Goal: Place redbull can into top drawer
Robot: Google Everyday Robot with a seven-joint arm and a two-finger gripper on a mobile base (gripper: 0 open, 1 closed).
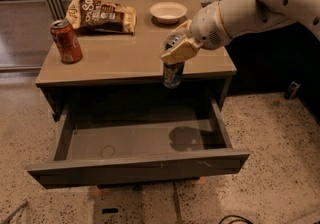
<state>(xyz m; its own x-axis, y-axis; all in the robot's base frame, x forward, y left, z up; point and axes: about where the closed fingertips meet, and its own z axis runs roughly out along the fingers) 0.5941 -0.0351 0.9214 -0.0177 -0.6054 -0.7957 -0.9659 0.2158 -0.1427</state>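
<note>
Camera view: hand (177,51) clamped around the top of the redbull can (173,74). The can is upright, off the counter (120,58), hanging past its front edge above the open drawer (140,164). Red can (66,41) on counter's left; chip bag (102,15) and bowl (168,11) at back.

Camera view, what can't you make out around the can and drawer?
Top of the redbull can: camera view, covered by the gripper shut on it.
Rear of the top drawer: camera view, dark under the tabletop.
Arm: camera view, cut off at the upper right edge.
</note>
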